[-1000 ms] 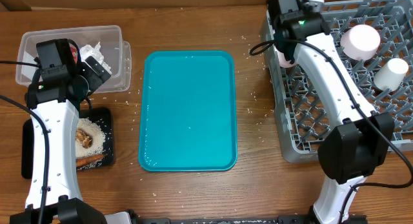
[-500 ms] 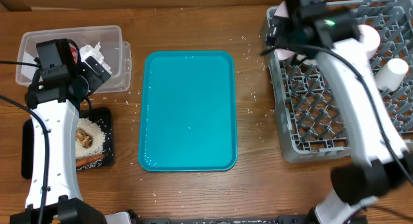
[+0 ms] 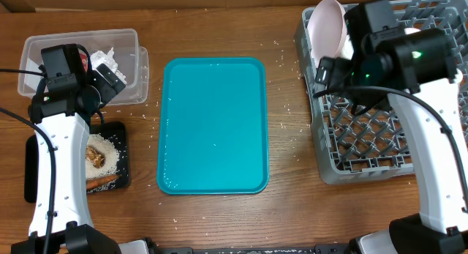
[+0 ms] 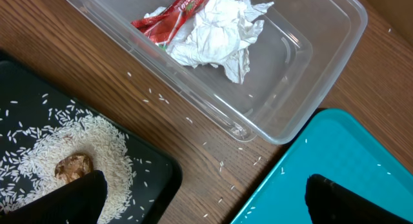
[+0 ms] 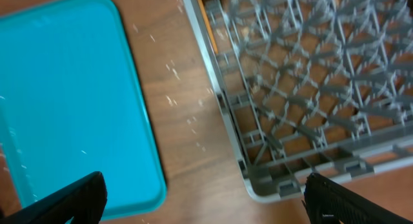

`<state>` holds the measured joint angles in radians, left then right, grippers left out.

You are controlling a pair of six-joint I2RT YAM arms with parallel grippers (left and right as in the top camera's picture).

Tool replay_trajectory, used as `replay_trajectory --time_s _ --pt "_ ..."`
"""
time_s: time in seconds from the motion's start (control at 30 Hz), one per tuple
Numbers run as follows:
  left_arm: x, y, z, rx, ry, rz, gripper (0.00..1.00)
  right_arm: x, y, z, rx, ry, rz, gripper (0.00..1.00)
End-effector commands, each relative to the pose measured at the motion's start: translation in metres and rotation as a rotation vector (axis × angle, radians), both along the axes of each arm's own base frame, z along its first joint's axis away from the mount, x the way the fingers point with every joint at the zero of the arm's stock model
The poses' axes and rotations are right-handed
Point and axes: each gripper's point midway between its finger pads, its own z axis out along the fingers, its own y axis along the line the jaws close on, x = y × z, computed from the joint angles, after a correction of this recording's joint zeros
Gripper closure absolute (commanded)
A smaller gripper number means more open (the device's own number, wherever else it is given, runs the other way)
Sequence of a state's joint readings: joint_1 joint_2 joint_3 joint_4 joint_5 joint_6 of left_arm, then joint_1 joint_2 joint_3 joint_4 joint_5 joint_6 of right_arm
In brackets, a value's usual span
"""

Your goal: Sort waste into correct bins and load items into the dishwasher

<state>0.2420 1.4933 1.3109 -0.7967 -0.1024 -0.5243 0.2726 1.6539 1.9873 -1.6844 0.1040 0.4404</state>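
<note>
overhead, wooden table (image 3: 292, 210), teal tray (image 3: 213, 126), grey rack (image 3: 344, 155)

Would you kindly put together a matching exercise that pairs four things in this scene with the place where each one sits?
Things:
1. crumpled napkin
2. rice pile
3. pinkish bowl
4. teal tray

Places:
A. standing in the grey rack
B. directly on the table, at its middle
C. in the clear tub
D. on the black tray

Pairs: 1-C, 2-D, 3-A, 4-B
</note>
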Motion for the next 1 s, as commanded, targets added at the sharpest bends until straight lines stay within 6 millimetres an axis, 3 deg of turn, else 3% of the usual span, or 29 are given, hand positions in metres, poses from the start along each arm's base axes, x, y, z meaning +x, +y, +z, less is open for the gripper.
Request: replay_trajectory --time_s 0.0,0.13,0.4,0.63,0.8,0.97 --pt "0.003 0.001 0.004 0.002 -0.009 0.013 0.00 -0.011 -0.003 -0.012 -0.004 0.042 0.002 0.00" --pt "0.002 0.002 0.004 0.002 -0.009 0.016 0.00 -0.028 -0.007 -0.011 -0.013 0.043 0.036 0.00" --pt "0.002 0.002 0.004 0.002 -0.009 0.015 0.00 -0.074 -0.019 0.020 0.007 -0.085 0.094 0.00" --pt "0.002 0.002 0.004 0.002 -0.009 0.016 0.00 -0.109 -0.028 0.031 0.084 -0.254 0.018 0.00" --pt "0.002 0.002 0.004 0.002 -0.009 0.016 0.00 -0.126 -0.032 0.017 0.130 -0.303 -0.051 0.00" --pt "0.002 0.002 0.004 0.002 -0.009 0.016 0.00 -0.130 -0.033 -0.004 0.125 -0.275 -0.055 0.00"
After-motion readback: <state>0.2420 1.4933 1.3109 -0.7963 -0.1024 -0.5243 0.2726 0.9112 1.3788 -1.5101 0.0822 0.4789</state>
